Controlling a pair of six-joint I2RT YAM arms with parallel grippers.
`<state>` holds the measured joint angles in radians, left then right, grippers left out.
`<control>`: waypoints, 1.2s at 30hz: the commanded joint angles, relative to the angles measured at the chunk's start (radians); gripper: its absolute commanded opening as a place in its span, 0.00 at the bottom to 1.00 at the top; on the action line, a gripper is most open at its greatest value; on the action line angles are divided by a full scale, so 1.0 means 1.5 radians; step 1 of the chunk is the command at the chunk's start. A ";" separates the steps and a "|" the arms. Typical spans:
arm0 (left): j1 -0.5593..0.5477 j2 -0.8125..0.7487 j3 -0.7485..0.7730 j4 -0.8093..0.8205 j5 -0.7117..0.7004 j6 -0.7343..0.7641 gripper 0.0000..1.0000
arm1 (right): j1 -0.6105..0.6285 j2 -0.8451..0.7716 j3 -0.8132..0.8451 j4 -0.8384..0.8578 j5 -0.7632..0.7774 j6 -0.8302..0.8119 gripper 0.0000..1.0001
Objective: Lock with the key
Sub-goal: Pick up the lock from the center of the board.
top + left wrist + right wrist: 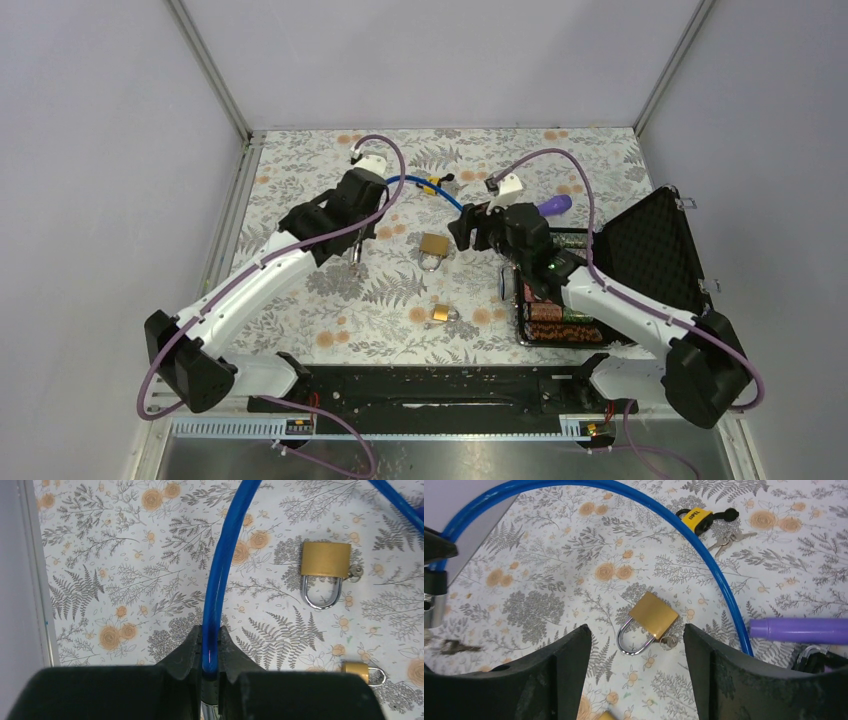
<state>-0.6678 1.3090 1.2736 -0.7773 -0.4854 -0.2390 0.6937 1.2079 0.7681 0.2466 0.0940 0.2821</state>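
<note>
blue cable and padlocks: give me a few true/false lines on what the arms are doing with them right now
1. The left gripper is shut on the blue cable. True.
2. The right gripper is clamped on the larger padlock. False: its jaws stand open above it, not touching it.
3. A smaller padlock lies nearer the arm bases than the larger one. True.
4. The black case is closed. False: its lid stands open.
5. Keys lie beside the yellow lock. True.
</note>
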 commanded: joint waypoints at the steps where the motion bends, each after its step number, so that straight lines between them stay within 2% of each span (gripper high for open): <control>1: -0.013 -0.037 0.009 0.013 0.017 0.005 0.00 | 0.000 0.046 0.020 0.114 0.004 -0.072 0.74; 7: -0.025 -0.061 0.010 0.014 0.052 0.002 0.00 | -0.001 0.147 0.082 0.201 -0.041 -0.150 0.75; 12: -0.026 -0.072 0.003 0.015 0.074 0.004 0.00 | 0.000 0.246 0.130 0.307 -0.134 -0.257 0.75; 18: -0.028 -0.072 -0.002 0.015 0.085 0.003 0.00 | -0.001 0.339 0.205 0.329 -0.220 -0.317 0.77; 29: -0.029 -0.108 0.005 0.015 0.134 0.005 0.00 | -0.001 0.425 0.324 0.327 -0.261 -0.369 0.76; 30: -0.029 -0.113 0.003 0.015 0.137 0.005 0.00 | -0.001 0.428 0.331 0.325 -0.261 -0.374 0.71; 34: -0.028 -0.126 0.004 0.016 0.150 0.001 0.00 | 0.000 0.413 0.338 0.318 -0.256 -0.381 0.30; 36: -0.028 -0.127 0.005 0.018 0.149 -0.002 0.00 | 0.000 0.389 0.329 0.318 -0.254 -0.389 0.15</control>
<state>-0.7033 1.1534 1.2659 -0.7841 -0.3199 -0.2390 0.6960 1.8442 1.2255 0.6643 -0.3096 -0.2649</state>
